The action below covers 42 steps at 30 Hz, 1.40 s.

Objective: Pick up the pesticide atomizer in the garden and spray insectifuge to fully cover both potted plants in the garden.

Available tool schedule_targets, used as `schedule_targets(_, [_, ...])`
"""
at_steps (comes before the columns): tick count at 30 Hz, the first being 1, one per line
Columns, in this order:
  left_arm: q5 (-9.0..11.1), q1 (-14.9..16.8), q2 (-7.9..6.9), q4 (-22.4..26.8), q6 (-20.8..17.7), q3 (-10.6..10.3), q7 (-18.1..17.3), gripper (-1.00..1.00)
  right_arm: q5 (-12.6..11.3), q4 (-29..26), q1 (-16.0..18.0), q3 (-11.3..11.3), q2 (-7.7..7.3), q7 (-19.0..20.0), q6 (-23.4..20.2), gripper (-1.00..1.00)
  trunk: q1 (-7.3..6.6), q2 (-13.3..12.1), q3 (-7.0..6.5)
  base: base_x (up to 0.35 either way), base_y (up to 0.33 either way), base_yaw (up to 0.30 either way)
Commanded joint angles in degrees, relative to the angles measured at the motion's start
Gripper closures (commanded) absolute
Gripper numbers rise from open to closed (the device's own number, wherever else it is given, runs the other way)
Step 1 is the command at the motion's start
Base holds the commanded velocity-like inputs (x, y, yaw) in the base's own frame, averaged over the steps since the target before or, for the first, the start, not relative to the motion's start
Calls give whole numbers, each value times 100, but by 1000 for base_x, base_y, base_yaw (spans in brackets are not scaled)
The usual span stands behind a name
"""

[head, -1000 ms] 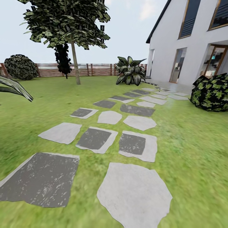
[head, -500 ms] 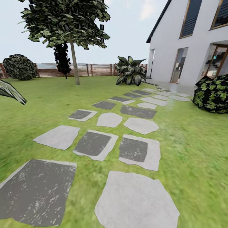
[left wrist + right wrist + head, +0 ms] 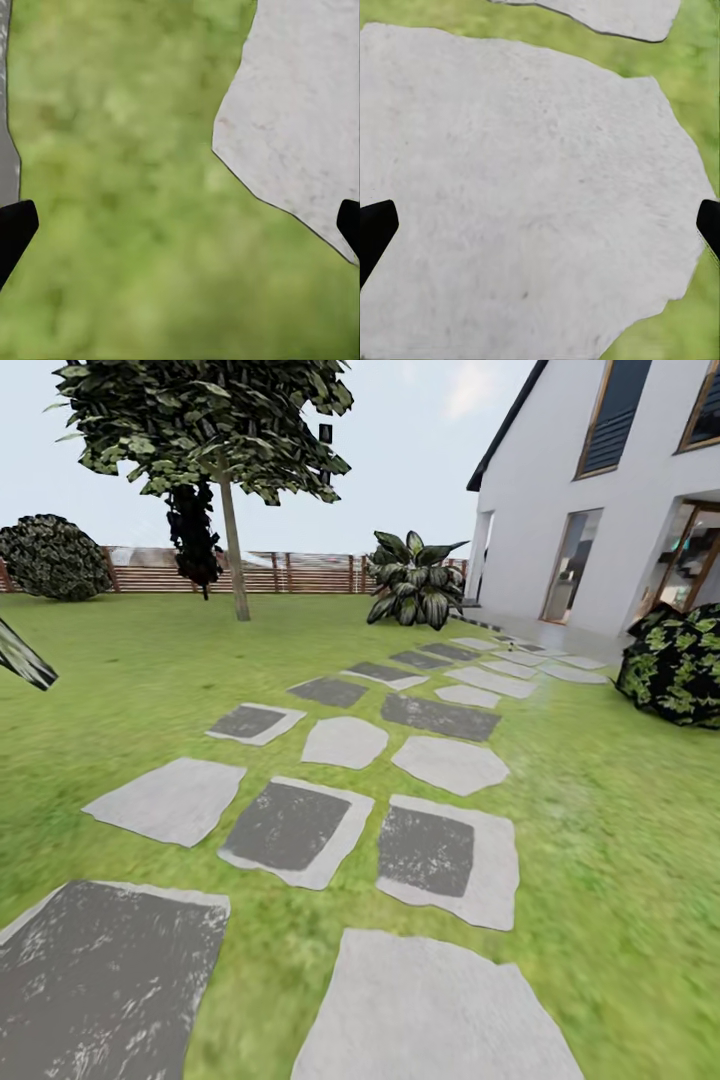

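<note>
While both end effectors are spread and empty over the grey stepping-stone path [image 3: 430, 760], the green lawn's [image 3: 620, 810] potted plants could be missed.

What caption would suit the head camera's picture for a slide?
Stepping stones cross the lawn toward a white house, with a tree and fence behind.

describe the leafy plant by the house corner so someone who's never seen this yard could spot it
With the white house on the right, follow the stepping-stone path to its far end. There, before the brown slatted wooden fence, stands a broad-leaved plant. Its large pointed dark-and-pale leaves fan upward, unlike the rounded dark bushes and the thin-trunked tree.
</note>
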<state>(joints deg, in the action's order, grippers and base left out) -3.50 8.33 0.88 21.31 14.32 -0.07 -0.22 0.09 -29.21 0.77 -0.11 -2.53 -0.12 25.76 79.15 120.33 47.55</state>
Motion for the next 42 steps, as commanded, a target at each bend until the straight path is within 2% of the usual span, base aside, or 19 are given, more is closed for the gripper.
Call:
schedule_targets(1, [-37, 2, 2, -2, 18, 3, -2, -100, -1, 3, 2, -2, -2, -1, 17, -100, 1, 4, 6, 339, 0, 0])
schedule_targets(42, [-46, 2, -3, -4, 18, -2, -4, -100, 7, 3, 2, 25, -2, -5, 17, -100, 1, 4, 6, 339, 0, 0])
